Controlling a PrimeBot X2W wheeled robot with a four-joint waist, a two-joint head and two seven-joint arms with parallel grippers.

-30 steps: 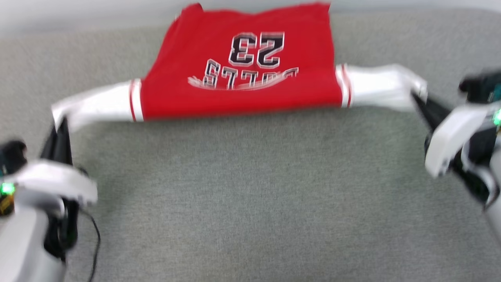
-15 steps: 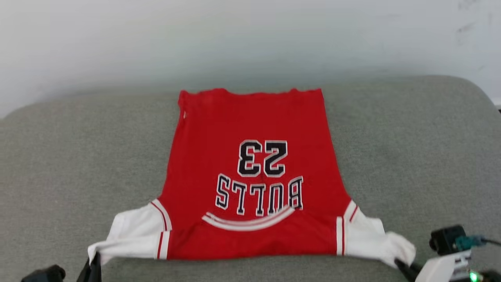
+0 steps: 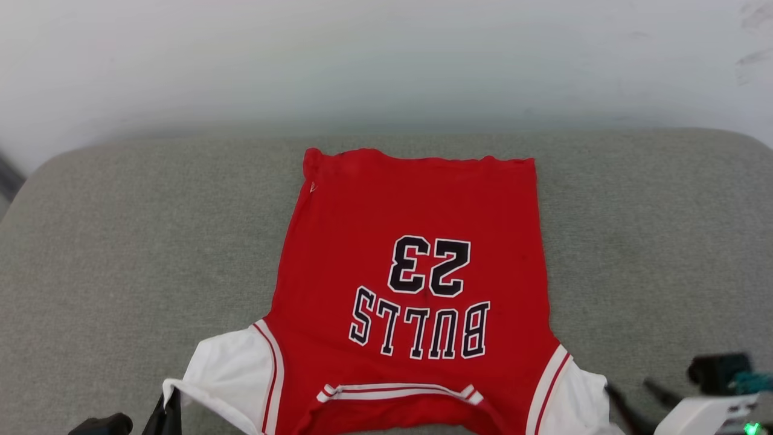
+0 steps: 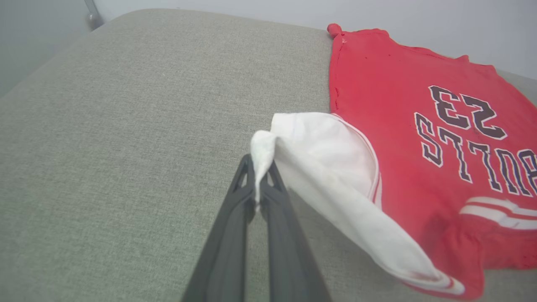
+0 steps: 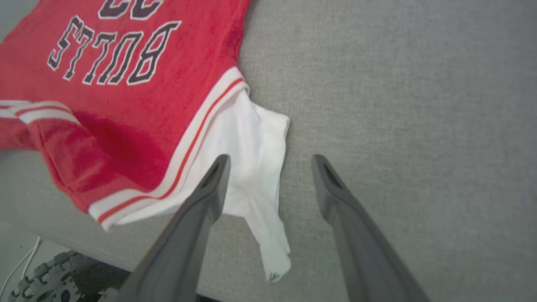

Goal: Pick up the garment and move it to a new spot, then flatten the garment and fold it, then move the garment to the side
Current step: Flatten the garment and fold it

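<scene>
The garment (image 3: 416, 229), a red T-shirt with white sleeves, lies flat on the grey cushion (image 3: 121, 241), its "BULLS 23" print facing up and upside-down to me. Its collar end reaches the near edge. My left gripper (image 3: 168, 406) is at the lower left, shut on the tip of the left white sleeve. The left wrist view shows that gripper (image 4: 260, 167) pinching the sleeve, with the garment (image 4: 419, 105) to its right. My right gripper (image 5: 270, 161) stands open just above the right white sleeve of the garment (image 5: 126, 109), which lies loose under it. In the head view the right gripper (image 3: 634, 396) is at the lower right.
The grey cushion (image 5: 419, 84) stretches wide on both sides of the shirt, with a pale wall (image 3: 386, 60) behind it. Its front edge is close to both grippers. Below that edge are a toothed wheel (image 5: 50, 277) and a white cable (image 5: 25, 260).
The head camera has tilted up. The shirt now lies spread on the cushion. My right gripper has opened and let go of the right sleeve; my left still holds its sleeve.
</scene>
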